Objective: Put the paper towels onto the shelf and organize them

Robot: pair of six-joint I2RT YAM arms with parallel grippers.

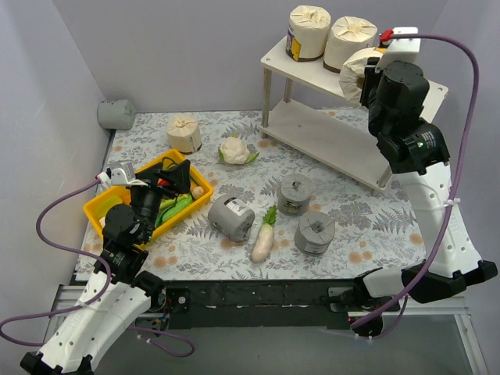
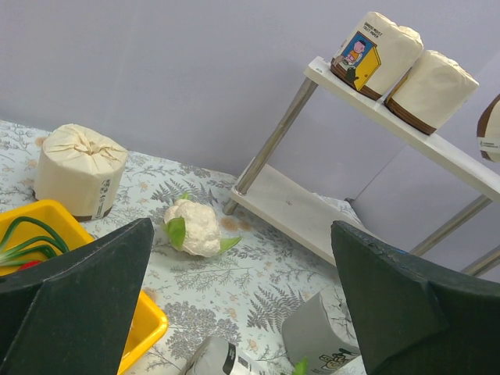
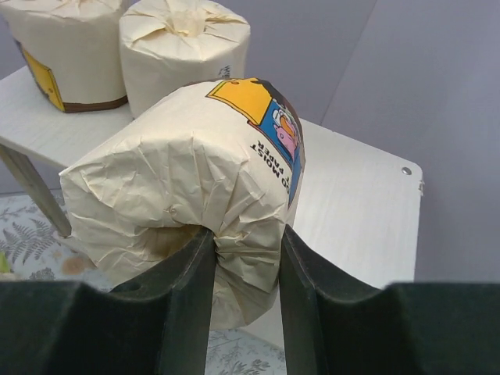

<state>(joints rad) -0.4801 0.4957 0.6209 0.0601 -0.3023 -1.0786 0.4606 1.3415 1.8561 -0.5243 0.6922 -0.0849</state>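
The shelf (image 1: 328,137) stands at the back right. Two cream paper towel rolls stand on its top board, one labelled (image 1: 308,33) and one plain (image 1: 350,43). My right gripper (image 1: 375,78) is shut on a third cream roll (image 3: 187,187), pinching its pleated end and holding it on its side just above the top board (image 3: 351,203). A fourth cream roll (image 1: 183,133) stands on the table. Grey rolls lie at the back left corner (image 1: 116,114) and mid-table (image 1: 231,218), (image 1: 296,194), (image 1: 315,232). My left gripper (image 1: 168,178) is open and empty over the yellow tray.
A yellow tray (image 1: 109,205) with vegetables sits at the left. A cauliflower (image 1: 234,150) lies near the shelf's left leg. A white radish (image 1: 263,238) lies between the grey rolls. Grey walls close in the left and back.
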